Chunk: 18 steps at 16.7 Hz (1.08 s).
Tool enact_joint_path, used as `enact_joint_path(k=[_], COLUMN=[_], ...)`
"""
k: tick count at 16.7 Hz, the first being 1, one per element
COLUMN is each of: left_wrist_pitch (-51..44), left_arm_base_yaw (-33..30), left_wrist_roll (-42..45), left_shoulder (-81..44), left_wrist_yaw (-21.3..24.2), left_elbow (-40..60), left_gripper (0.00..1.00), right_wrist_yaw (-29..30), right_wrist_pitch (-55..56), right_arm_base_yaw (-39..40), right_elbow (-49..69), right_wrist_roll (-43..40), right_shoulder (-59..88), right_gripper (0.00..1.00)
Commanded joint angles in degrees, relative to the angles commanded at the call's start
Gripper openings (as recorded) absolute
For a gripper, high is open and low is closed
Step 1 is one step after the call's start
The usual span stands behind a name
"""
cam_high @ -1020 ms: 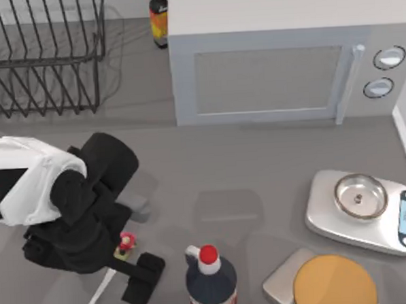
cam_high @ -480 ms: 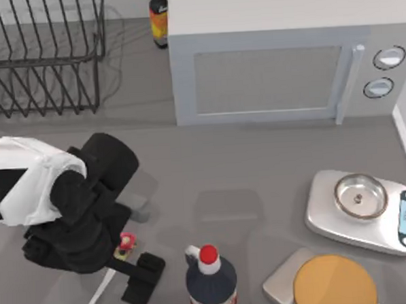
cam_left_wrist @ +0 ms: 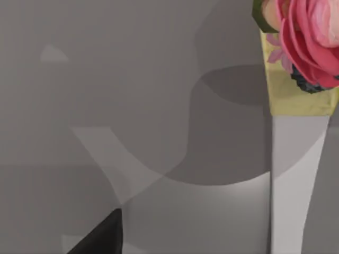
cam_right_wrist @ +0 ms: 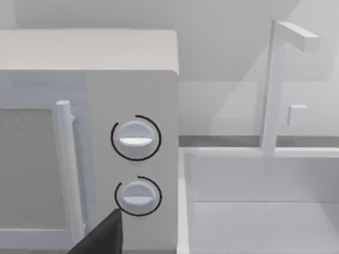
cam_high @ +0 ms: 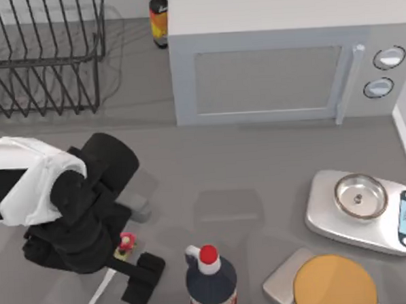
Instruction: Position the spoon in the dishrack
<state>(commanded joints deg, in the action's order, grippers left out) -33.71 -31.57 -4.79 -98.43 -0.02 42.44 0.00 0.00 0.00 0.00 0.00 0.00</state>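
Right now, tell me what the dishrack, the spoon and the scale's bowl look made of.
Dishrack: thin dark bars, probably coated metal wire. Spoon: smooth matte white handle, plastic or ceramic, with a red-and-yellow end. Scale's bowl: shiny, reflective silver, likely steel.

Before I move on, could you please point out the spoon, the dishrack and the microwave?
spoon (cam_high: 101,291): top view, on its white handle.
dishrack (cam_high: 45,62): top view, on its front rail.
microwave (cam_high: 267,79): top view, on its door window.
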Motion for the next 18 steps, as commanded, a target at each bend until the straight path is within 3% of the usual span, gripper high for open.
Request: enact_joint_path(k=[4, 9, 18], left_wrist_pitch=[0.0, -7.7, -43.0], left_arm_base_yaw=[0.0, 0.3, -0.8], left_wrist_roll=[0.0, -0.3, -0.9], left_shoulder=[0.0, 4.3, 10.3], left_wrist_yaw=[0.0, -0.5, -0.2], left_elbow=[0.0, 5.5, 31.9], left_gripper=[0.00, 0.00, 0.00], right_wrist_yaw=[0.0, 0.0, 0.0], right_wrist_pitch=[0.0, 0.0, 0.0], right_arm_base_yaw=[0.0, 0.0, 0.0], right_elbow=[0.0, 0.0, 0.0], right_wrist_roll=[0.0, 0.0, 0.0], right_shoulder=[0.0, 0.0, 0.0], right_gripper=[1.00, 1.00, 1.00])
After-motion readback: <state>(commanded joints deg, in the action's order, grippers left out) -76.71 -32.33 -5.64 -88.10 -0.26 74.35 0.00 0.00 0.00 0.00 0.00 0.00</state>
